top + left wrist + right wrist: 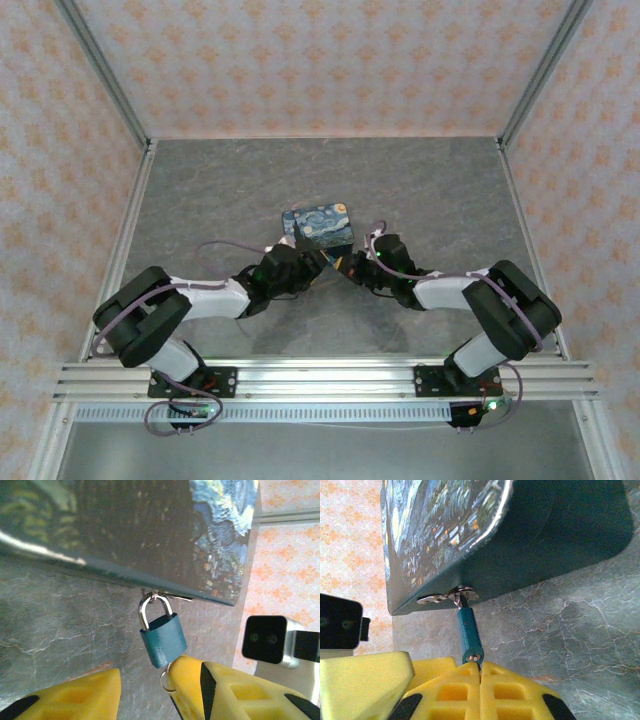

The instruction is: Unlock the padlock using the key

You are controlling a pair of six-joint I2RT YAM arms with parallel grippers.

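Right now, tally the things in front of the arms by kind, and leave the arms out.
Box: 1
Padlock: 1
Key: 1, with just a silvery bit showing at the padlock's base
Total: 3

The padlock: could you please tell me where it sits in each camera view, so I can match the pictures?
Top external: too small to pick out; look at the near edge of the box.
Left wrist: lower centre, the padlock faces the camera, hanging under the box.
Right wrist: centre, the padlock edge-on, just above the shut right gripper.
Shared landmark: the starry-night box.
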